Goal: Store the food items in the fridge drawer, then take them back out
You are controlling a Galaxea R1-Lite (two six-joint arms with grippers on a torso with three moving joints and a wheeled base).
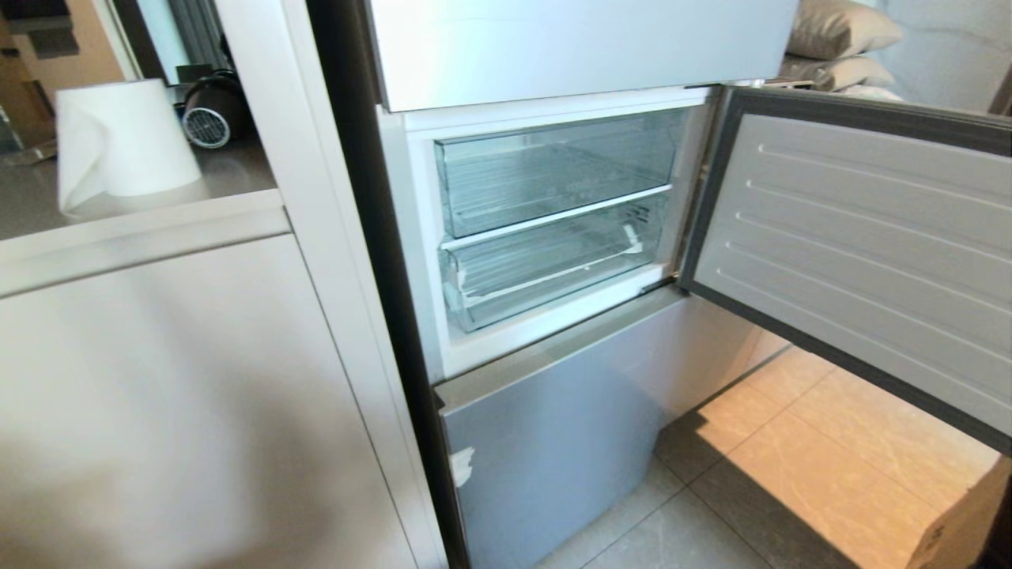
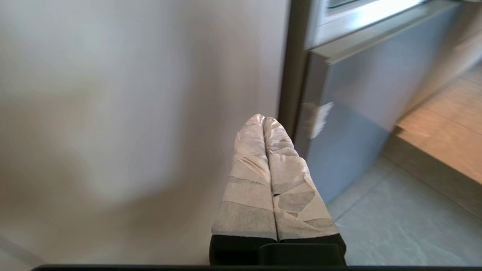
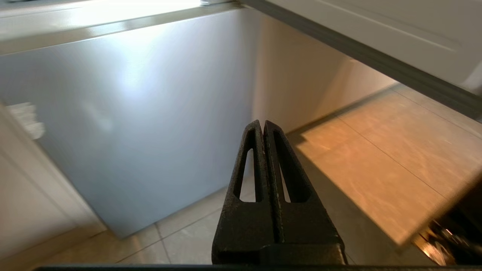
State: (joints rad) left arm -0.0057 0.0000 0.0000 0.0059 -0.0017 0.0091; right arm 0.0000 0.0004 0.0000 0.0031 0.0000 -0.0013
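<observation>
The fridge's middle compartment stands open in the head view, with two clear drawers inside. The lower one is the fridge drawer; it is shallow and ribbed, pushed in, with white tape at its front corner. No food items show in any view. Neither arm appears in the head view. My left gripper, its fingers wrapped in pale tape, is shut on nothing, low before the cabinet side and the fridge's lower door. My right gripper, black with slotted fingers, is shut and empty, hanging low in front of that same lower door.
The open compartment door swings out to the right over the tiled floor. A white cabinet stands left of the fridge, with a paper towel roll on its counter. A cardboard box corner sits at the lower right.
</observation>
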